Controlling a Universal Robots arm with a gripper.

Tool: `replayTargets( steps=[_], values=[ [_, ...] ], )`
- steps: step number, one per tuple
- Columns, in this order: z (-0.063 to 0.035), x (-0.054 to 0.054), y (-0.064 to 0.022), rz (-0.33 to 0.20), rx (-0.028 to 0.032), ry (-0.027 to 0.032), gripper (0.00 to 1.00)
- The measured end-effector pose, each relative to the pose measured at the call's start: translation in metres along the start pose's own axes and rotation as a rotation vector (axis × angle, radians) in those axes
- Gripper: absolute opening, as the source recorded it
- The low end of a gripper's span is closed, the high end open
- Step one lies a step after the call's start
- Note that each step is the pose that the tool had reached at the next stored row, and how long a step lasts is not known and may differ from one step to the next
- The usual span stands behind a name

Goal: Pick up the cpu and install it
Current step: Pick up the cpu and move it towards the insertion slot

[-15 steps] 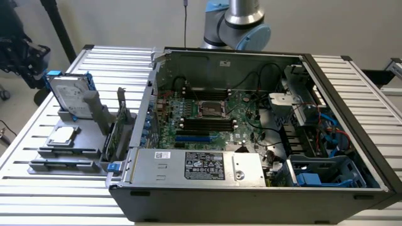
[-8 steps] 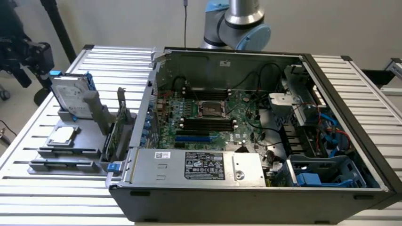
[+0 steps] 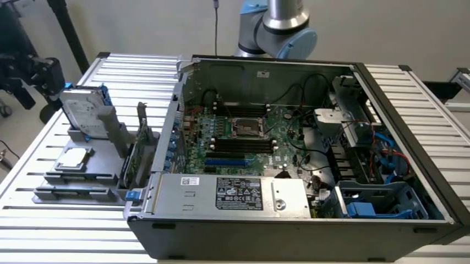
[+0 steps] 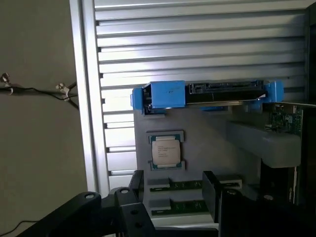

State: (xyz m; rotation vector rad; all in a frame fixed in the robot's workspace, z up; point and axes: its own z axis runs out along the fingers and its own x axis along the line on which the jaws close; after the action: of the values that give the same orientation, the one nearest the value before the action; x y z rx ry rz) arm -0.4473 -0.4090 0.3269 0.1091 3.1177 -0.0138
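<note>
Slatted metal makes up the desk (image 3: pixel 44 225), which carries an open computer case (image 3: pixel 294 231) across the middle and right of the exterior view, with a grey holder (image 3: pixel 110 159) beside it at that view's left. The cpu (image 3: pixel 72 158) lies flat in its own recess on the holder, silver top up, in the left middle of the exterior frame, outside the case and well apart from the black-framed socket (image 3: pixel 248 127) on the motherboard. Behind the cpu on the holder, a hard drive (image 3: pixel 82 110) in a blue frame stands on edge, and a green expansion card (image 3: pixel 136 157) stands upright between the holder and the case wall. The robot's gripper comes in at the upper left of the exterior frame, by the holder. In the wrist view the gripper (image 4: pixel 173 197) hangs over the holder (image 4: pixel 207 148), its black fingers (image 4: pixel 212 190) spread wide and gripping nothing. The cpu (image 4: pixel 166 150) shows beyond the gap between them, untouched, near the blue-framed hard drive (image 4: pixel 212 94), with memory sticks (image 4: pixel 182 185) lying in slots closer to the fingers.
</note>
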Motion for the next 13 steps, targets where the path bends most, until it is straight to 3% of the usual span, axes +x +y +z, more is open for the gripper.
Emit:
replayTargets(
  steps=[5,13],
  values=[
    [0.0093,-0.001,-0.005,-0.004,0.0,0.0,0.6],
    [0.0238,-0.003,-0.0054,-0.039,-0.0008,-0.0003,0.6]
  ],
)
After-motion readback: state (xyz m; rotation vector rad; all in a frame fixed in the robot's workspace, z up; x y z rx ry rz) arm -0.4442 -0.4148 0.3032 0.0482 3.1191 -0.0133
